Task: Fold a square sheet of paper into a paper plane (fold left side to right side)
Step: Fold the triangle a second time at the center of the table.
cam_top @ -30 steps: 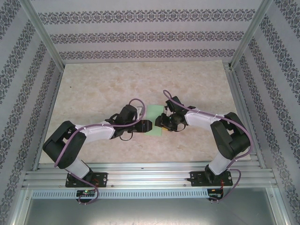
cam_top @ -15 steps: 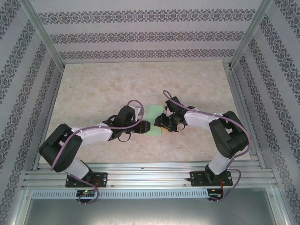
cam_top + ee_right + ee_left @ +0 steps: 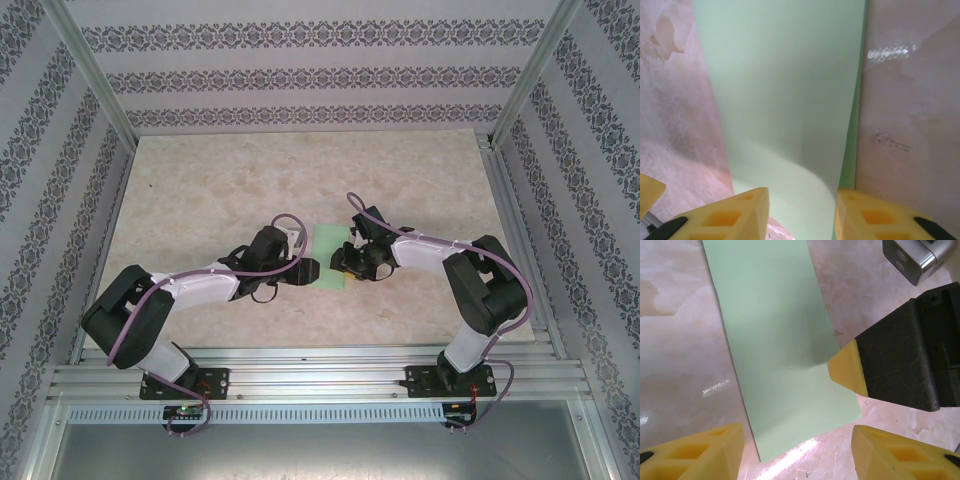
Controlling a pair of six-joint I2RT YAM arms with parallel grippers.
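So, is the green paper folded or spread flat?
Folded: the paper is a narrow strip, and the right wrist view shows a lower layer peeking out along one edge.

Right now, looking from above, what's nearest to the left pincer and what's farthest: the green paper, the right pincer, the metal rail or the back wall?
In the top view:
1. green paper, just to the right of the left pincer.
2. right pincer, on the paper's far side.
3. metal rail, along the front edge.
4. back wall, far behind the table.

Sheet (image 3: 775,340), far end off-frame
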